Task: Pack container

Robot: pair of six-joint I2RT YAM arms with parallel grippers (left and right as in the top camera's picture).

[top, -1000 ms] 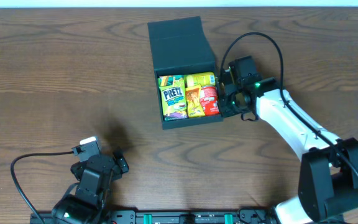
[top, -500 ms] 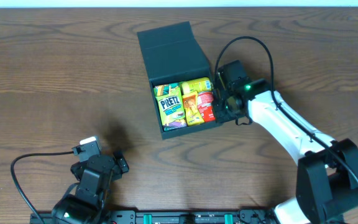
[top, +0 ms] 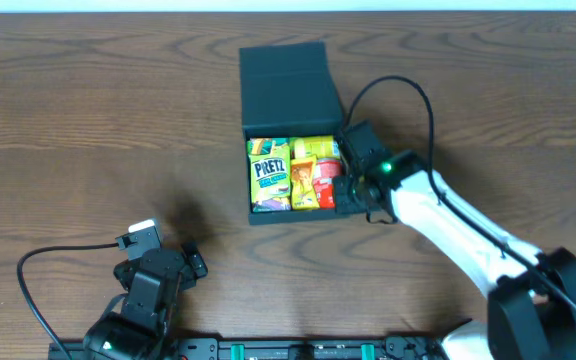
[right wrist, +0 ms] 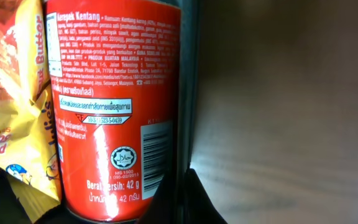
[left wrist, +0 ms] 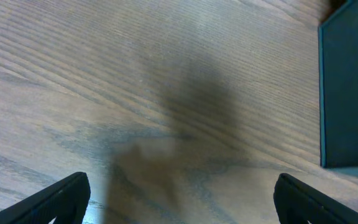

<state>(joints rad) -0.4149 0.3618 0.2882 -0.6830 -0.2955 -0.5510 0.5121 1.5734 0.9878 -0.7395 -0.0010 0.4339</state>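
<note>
The dark teal-black container (top: 286,85) lies on the wooden table with its flap lid open toward the back. Inside are a green-yellow Pretz box (top: 269,176), a yellow packet (top: 303,180) and a red can (top: 330,172). My right gripper (top: 351,185) is shut on the container's right wall, one finger inside and one outside. In the right wrist view the dark wall (right wrist: 188,93) runs between my fingers (right wrist: 185,190), with the red can (right wrist: 114,106) just inside. My left gripper (top: 173,265) is open and empty near the front left; its wrist view shows its gripper (left wrist: 182,205) over bare wood.
The left wrist view shows a corner of the container (left wrist: 350,87) at its right edge. The right arm's black cable (top: 408,95) loops above the table behind the gripper.
The container has swung and slid toward the front, now squared up, with my right gripper moving front-left along with its right wall. The left arm has not moved.
</note>
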